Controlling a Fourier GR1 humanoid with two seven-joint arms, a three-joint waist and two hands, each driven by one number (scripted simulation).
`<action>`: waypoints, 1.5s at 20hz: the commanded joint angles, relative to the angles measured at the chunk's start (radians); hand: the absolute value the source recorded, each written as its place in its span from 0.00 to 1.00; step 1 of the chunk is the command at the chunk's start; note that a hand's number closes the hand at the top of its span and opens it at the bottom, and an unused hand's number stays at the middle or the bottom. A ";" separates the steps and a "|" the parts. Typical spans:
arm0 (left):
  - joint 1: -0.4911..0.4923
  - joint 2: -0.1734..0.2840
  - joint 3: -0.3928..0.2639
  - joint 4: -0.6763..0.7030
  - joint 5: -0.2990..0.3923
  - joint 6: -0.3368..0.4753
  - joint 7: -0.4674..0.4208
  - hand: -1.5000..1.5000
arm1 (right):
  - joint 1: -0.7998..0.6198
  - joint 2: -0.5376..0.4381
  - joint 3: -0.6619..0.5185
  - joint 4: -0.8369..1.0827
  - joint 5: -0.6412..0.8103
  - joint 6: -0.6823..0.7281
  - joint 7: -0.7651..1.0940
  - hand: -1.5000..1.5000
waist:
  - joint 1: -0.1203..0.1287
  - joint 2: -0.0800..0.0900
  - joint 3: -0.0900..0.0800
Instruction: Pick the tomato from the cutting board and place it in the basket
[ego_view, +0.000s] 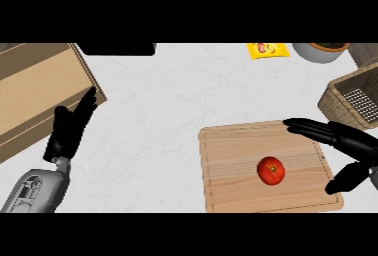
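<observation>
White counter (184, 100); tomato (271, 170) is seen mid cutting board (229, 185), untouched; basket (354, 97) is set at right edge. Right hand (347, 142) is held spread just beside tomato; left hand (70, 132) is rested open at left, fingers straight.

Right hand (345, 142) open, fingers and thumb spread; left hand (70, 131) open, fingers straight.

A white counter (177, 100) fills most of the view. At its left edge lies a large light-brown cardboard box (37, 90). A black object (117, 48) sits at the top edge. Further right along the top lie a yellow packet (267, 50) and a grey pot (320, 51) with dark contents.
</observation>
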 joint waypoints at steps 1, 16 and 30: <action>0.009 0.018 0.032 -0.033 -0.002 -0.015 0.013 0.50 | -0.071 0.049 0.000 0.133 0.052 0.057 -0.123 0.00 | 0.005 0.000 0.000; 0.032 -0.036 0.072 -0.007 -0.059 -0.058 -0.028 0.50 | -0.006 0.166 -0.023 0.073 0.159 0.044 -0.063 0.00 | -0.006 -0.001 0.000; 0.123 -0.093 0.064 -0.147 -0.109 -0.062 0.032 0.50 | 0.031 0.263 -0.030 0.011 0.258 0.075 0.032 0.00 | -0.004 -0.003 0.000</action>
